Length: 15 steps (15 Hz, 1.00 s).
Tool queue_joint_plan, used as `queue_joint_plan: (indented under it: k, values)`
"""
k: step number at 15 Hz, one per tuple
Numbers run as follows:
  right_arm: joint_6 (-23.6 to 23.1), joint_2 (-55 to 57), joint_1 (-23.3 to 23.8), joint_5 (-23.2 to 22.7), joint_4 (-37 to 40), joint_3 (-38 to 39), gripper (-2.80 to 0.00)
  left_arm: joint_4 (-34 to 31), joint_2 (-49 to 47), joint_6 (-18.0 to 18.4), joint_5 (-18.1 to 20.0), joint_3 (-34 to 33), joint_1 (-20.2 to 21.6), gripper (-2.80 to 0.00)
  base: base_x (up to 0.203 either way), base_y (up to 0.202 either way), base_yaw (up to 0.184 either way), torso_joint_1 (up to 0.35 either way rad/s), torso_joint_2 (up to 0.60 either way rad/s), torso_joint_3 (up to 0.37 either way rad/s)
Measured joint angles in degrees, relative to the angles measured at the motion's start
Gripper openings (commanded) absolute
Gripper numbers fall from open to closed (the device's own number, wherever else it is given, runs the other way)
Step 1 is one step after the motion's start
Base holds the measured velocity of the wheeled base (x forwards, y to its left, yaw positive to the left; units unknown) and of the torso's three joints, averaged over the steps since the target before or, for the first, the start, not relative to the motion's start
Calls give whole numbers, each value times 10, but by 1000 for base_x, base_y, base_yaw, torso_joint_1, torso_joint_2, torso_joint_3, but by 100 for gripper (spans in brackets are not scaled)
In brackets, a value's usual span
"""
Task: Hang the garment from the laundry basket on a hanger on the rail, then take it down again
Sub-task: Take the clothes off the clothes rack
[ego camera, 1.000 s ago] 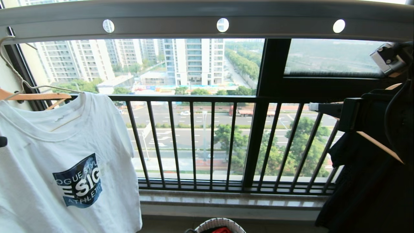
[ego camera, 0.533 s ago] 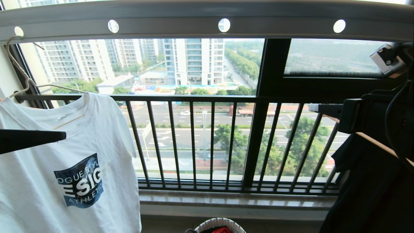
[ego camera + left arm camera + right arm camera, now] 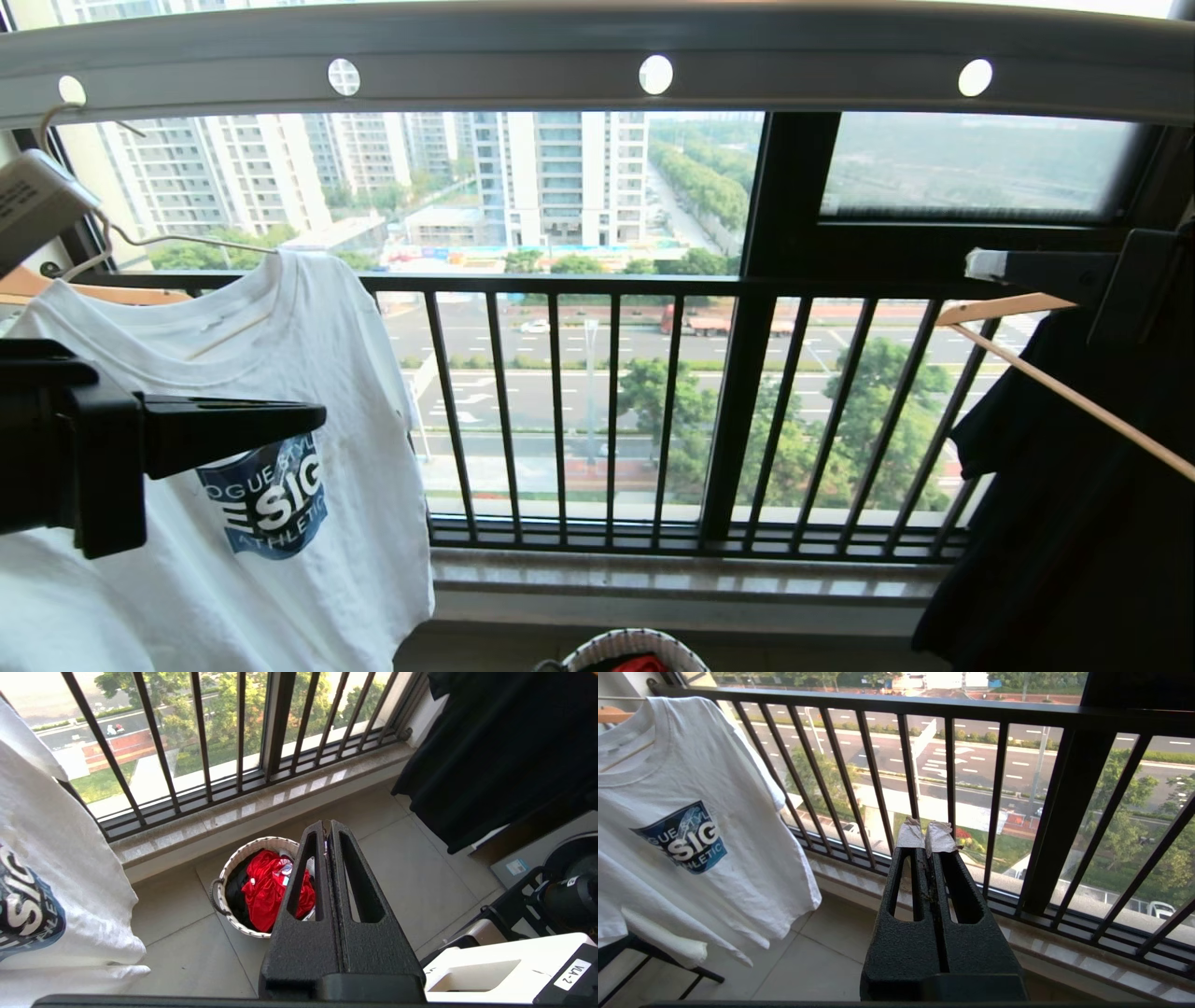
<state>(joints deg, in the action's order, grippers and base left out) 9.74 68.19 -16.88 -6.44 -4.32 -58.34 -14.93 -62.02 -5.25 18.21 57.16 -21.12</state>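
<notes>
Both jaws are clenched on nothing. Head view: left gripper (image 3: 317,417) before the hung T-shirt (image 3: 280,579), right gripper (image 3: 976,264) by the black garment (image 3: 1055,523). Left wrist view: basket (image 3: 224,877) below. Right wrist view: T-shirt beside the railing (image 3: 952,714).

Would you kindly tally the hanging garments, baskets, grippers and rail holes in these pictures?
Hanging garments: 2 (white blue-logo T-shirt, black garment)
Round white woven laundry basket: 1
Black grippers: 2 (left gripper, right gripper)
Round holes in grey metal rail: 4
Total: 9
</notes>
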Motion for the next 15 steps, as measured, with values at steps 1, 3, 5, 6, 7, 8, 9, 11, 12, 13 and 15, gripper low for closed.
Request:
queue_joint_plan:
  k: [1,3,5,6,7,8,9,11,12,13,15]
  values:
    - [5,-13,1,18,0,2,-280,20,-19,-1,-18,-7,-33,-280,0,0,0,0,0,0]
    - [21,-34,4,33,1,15,-280,64,-55,-10,-43,-21,-96,-280,0,0,0,0,0,0]
    - [23,-56,4,44,2,19,-280,113,-90,-15,-58,-31,-148,-280,0,0,0,0,0,0]
    - [22,-67,4,53,8,19,-280,129,-101,-15,-73,-32,-169,-280,0,0,0,0,0,0]
    - [22,-76,5,65,20,16,-280,138,-111,-12,-101,-33,-188,-280,0,0,0,0,0,0]
    - [22,-83,5,75,27,11,-280,145,-118,-8,-132,-33,-205,-280,0,0,0,0,0,0]
    - [21,-91,5,80,33,8,-280,149,-122,-5,-153,-34,-216,-280,0,0,0,0,0,0]
    - [20,-104,5,82,48,4,-280,150,-124,-5,-164,-34,-225,-280,0,0,0,0,0,0]
    - [20,-110,5,83,55,4,-280,150,-122,-5,-164,-35,-227,-280,0,0,0,0,0,0]
    - [20,-115,5,83,62,4,-280,150,-118,-5,-165,-36,-228,-280,0,0,0,0,0,0]
    - [20,-125,5,83,66,5,-280,150,-111,-5,-172,-38,-228,-280,0,0,0,0,0,0]
